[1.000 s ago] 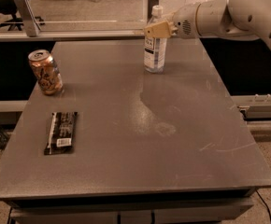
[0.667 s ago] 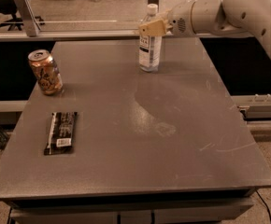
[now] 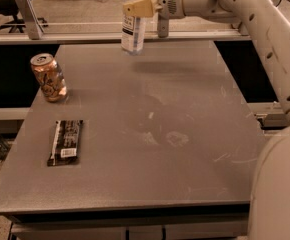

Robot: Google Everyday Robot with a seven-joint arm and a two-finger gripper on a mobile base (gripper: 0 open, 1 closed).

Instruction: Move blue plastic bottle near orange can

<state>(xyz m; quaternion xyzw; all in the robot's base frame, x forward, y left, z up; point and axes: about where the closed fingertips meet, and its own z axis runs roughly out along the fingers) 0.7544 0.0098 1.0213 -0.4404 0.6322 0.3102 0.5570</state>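
1. One tool (image 3: 141,11), at the top centre of the frame, is clamped around the upper part of the blue plastic bottle (image 3: 133,34).
2. Since a moment earlier, the blue plastic bottle has shifted left and higher in the frame. It now appears lifted off the surface (image 3: 185,184), with its shadow lying below and to its right.
3. Standing upright at the left edge, the orange can (image 3: 48,77) has not moved and is well apart from the bottle.
4. Below the can, a black snack bar wrapper (image 3: 66,141) lies flat where it was.
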